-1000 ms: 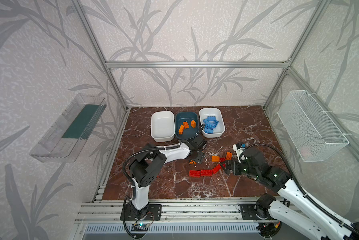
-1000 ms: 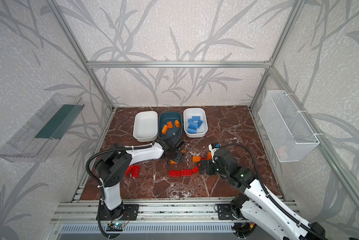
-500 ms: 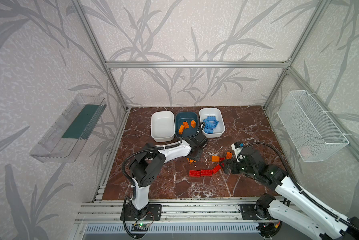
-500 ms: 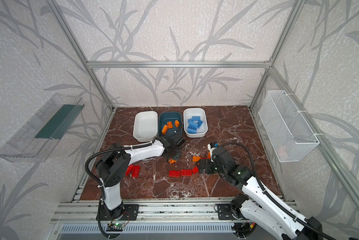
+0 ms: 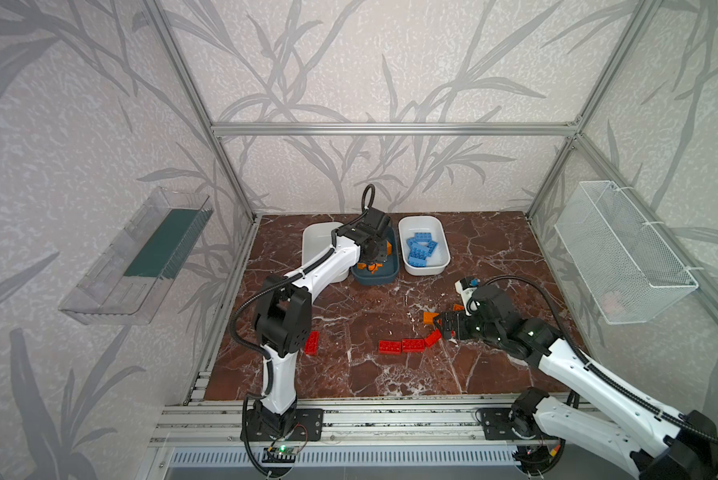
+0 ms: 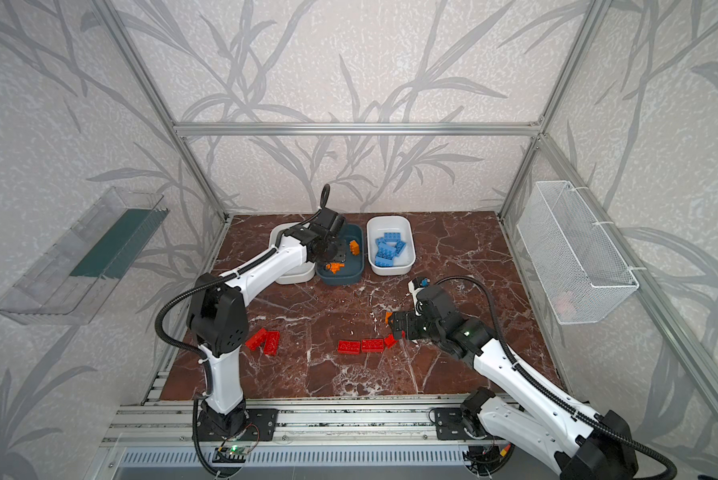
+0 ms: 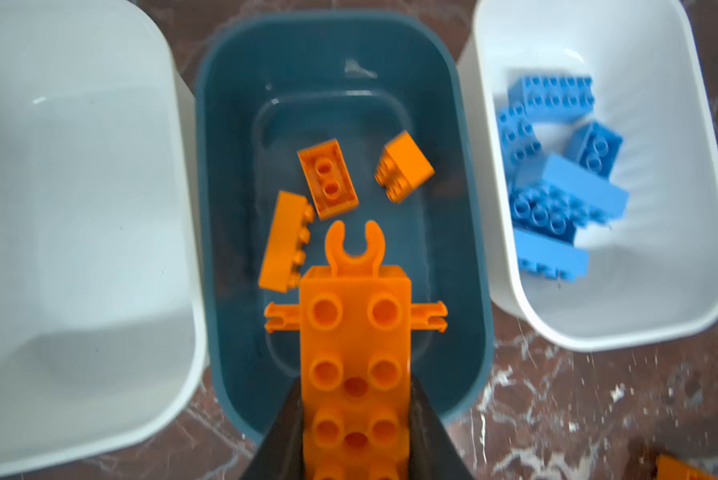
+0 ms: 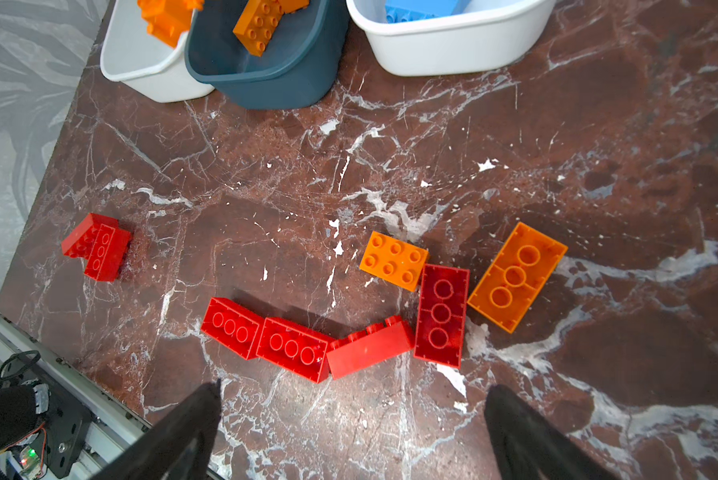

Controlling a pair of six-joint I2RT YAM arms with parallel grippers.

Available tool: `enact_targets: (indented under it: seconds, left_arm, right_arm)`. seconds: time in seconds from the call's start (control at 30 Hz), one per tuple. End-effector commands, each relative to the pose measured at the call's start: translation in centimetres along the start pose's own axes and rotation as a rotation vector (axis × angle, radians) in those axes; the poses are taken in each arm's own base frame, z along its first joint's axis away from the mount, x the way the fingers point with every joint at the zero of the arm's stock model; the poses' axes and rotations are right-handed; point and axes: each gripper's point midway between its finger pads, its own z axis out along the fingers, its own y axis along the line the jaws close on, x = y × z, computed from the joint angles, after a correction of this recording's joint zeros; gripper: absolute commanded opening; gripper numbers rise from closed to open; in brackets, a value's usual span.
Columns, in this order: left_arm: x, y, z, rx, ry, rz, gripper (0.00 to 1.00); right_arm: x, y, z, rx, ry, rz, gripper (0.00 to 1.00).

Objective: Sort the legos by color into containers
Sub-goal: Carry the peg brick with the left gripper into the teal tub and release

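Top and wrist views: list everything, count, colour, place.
teal tub: one, teal, back of table.
white tubs: two, white, flanking teal tub.
blue bricks: several, blue, one white tub.
orange bricks: five, orange, three in teal tub, two on table.
long orange piece: one, orange, over teal tub.
red bricks: six, red, on table.
wire basket: one, white, right wall.
clear tray: one, clear, left wall.
left gripper: shut on long orange piece.
right gripper: open, near red bricks.
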Motion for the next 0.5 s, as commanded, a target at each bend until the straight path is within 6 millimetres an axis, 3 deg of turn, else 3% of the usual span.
enact_targets:
  seconds: [0.0,0.17,0.33,0.4,0.47]
  left_arm:
    - [-0.5,1.0,2.8,-0.019,0.066,-0.039,0.20]
    - [-3.5,1.8,6.2,-0.022,0.078,-0.079,0.20]
    - [-4.9,2.0,8.7,0.001,0.098,-0.114,0.23]
    - [-5.1,1.5,9.2,0.031,0.100,-0.124,0.33]
    - [-5.3,0.9,9.5,0.067,0.099,-0.137,0.53]
  right_arm:
    - [-2.0,0.4,0.0,-0.003,-0.038,-0.019,0.99]
    - [-3.0,-0.4,1.0,-0.001,-0.026,0.009,0.99]
    - [-3.5,-1.1,1.9,0.014,-0.012,0.025,0.99]
    - [-3.7,-1.3,2.1,0.019,-0.006,0.027,0.99]
    - [-3.9,-1.5,2.3,0.026,-0.004,0.030,0.99]
